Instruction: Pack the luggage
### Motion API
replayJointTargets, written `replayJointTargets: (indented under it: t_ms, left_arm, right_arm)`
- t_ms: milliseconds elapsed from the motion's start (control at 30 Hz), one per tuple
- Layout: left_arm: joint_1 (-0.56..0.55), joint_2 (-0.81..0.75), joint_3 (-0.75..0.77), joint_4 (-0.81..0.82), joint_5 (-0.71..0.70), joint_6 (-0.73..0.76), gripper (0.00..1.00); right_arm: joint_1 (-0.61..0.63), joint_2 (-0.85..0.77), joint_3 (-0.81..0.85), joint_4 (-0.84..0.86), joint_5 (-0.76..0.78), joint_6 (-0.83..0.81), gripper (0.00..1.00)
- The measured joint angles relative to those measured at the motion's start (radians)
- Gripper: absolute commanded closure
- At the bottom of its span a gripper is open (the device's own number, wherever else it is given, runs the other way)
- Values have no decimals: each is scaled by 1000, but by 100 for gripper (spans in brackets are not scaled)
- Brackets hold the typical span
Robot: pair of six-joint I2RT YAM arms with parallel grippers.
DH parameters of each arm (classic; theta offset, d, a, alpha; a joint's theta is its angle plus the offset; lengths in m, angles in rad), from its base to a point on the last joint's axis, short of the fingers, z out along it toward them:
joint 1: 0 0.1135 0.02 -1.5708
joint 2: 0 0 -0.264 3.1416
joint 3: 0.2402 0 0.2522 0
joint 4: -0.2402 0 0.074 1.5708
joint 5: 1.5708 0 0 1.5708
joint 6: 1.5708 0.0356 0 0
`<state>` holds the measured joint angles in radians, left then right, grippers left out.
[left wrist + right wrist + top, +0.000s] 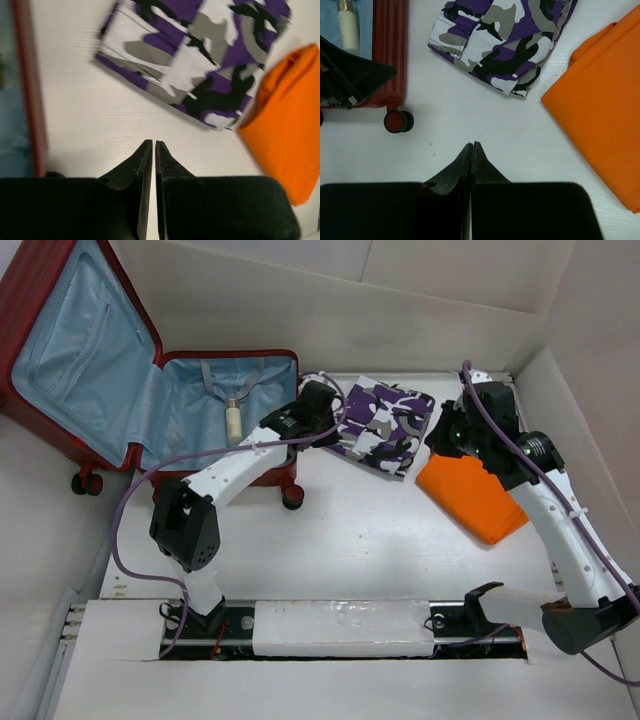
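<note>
The luggage (90,360), a dark red hard-shell suitcase, lies open at the far left, its lid leaning back and its light blue lining showing. A cream bottle (233,420) lies in its base. A purple camouflage cloth (385,425) and a folded orange cloth (475,495) lie on the table to its right. My left gripper (322,422) is shut and empty, above the table between the suitcase edge (30,100) and the camouflage cloth (200,55). My right gripper (435,440) is shut and empty, between the camouflage cloth (500,40) and the orange cloth (600,110).
White walls close in the table at the back and right. The suitcase's small wheels (397,121) rest on the table near its front corner. The left arm (350,80) reaches across the suitcase's right edge. The bottle (347,27) shows in the right wrist view.
</note>
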<state>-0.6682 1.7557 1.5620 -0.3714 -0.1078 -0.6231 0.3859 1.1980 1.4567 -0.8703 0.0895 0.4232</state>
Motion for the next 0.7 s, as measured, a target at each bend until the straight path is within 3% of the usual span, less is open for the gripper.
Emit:
replayJointTargets:
  t_ms: [133,300,400,700]
  left_arm:
    - [142,-51,-102,26,5,-26,99]
    - [465,-247,-311,47,48,-58,99]
    - [650,-331,-359,50,46,-63,100]
    - [1012,-415,-464,20,52,-47,100]
  right_arm:
    - [0,0,12,-22,0,3,100]
    - [3,0,13,-27,0,3,100]
    - [9,-2,-1,-18,-2,3,100]
    - [24,-5,-95,32,-40,0,100]
